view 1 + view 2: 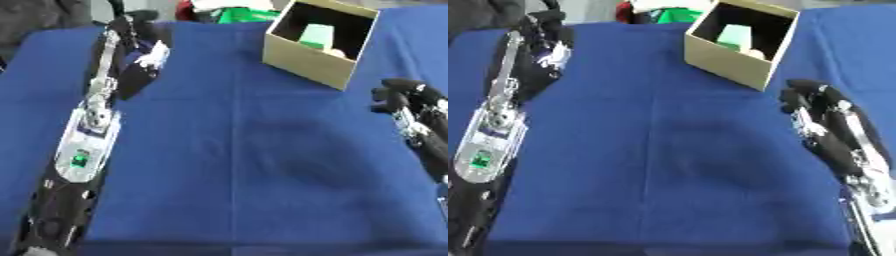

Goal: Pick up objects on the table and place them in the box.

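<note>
Box [308,62]: tan cardboard, open at the top, standing at the upper right of the frame on the desk [262,165], one corner turned toward me. Inside I see a pale green block [317,36] against the dark interior, and a small light-coloured shape just beside it at the lower inner wall; I cannot make out what that shape is.

Desk: covered in a blue cloth with faint fold lines running across and down its middle.

Left robot hand [140,62]: at the upper left of the frame, at the end of a long black and silver arm that comes in from the lower left corner. Its fingers are pointing forward about level, curled toward the thumb. I see nothing between them, though the dark fingers are hard to tell apart.

Right robot hand [811,102]: at the right edge of the frame, below and just beside the box, apart from it. Its fingers are curled in at the tips and hold nothing.

Far edge, upper middle of the frame: green, red and white items [241,12] lie behind the desk, too blurred for me to name.
</note>
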You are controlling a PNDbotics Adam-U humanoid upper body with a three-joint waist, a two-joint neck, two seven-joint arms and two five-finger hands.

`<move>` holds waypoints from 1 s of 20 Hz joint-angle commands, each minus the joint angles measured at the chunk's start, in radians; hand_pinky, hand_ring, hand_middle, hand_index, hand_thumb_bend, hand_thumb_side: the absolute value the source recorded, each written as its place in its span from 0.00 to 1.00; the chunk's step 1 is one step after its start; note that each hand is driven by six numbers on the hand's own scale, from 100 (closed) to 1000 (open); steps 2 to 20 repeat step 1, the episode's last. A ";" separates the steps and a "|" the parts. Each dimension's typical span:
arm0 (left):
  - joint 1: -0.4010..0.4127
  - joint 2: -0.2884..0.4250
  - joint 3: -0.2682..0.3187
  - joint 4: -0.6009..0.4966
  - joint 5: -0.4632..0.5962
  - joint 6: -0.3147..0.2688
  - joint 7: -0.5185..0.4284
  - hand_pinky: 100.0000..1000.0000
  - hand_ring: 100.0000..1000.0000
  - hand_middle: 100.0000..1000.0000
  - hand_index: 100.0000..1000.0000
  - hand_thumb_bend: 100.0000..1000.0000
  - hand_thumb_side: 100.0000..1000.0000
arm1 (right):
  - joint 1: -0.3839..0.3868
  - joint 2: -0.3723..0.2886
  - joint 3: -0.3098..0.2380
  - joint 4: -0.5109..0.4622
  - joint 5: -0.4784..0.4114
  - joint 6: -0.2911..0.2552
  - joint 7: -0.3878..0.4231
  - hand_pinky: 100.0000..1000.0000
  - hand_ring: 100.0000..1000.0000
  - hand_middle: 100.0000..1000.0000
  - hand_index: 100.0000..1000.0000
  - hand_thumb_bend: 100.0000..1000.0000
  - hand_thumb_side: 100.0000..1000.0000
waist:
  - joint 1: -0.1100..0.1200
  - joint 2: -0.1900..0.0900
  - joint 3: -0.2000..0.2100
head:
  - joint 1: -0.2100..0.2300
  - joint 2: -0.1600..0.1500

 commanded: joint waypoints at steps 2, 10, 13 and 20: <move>-0.005 0.008 0.005 -0.023 0.009 -0.010 0.001 0.43 0.53 0.49 0.73 0.21 0.50 | -0.013 -0.017 0.001 -0.024 -0.003 -0.002 0.001 0.72 0.82 0.56 0.77 0.00 0.39 | -0.002 -0.012 0.002 | -0.002 -0.017; -0.005 0.008 0.005 -0.023 0.009 -0.010 0.001 0.43 0.53 0.49 0.73 0.21 0.50 | -0.013 -0.017 0.001 -0.024 -0.003 -0.002 0.001 0.72 0.82 0.56 0.77 0.00 0.39 | -0.002 -0.012 0.002 | -0.002 -0.017; -0.005 0.008 0.005 -0.023 0.009 -0.010 0.001 0.43 0.53 0.49 0.73 0.21 0.50 | -0.013 -0.017 0.001 -0.024 -0.003 -0.002 0.001 0.72 0.82 0.56 0.77 0.00 0.39 | -0.002 -0.012 0.002 | -0.002 -0.017; -0.005 0.008 0.005 -0.023 0.009 -0.010 0.001 0.43 0.53 0.49 0.73 0.21 0.50 | -0.013 -0.017 0.001 -0.024 -0.003 -0.002 0.001 0.72 0.82 0.56 0.77 0.00 0.39 | -0.002 -0.012 0.002 | -0.002 -0.017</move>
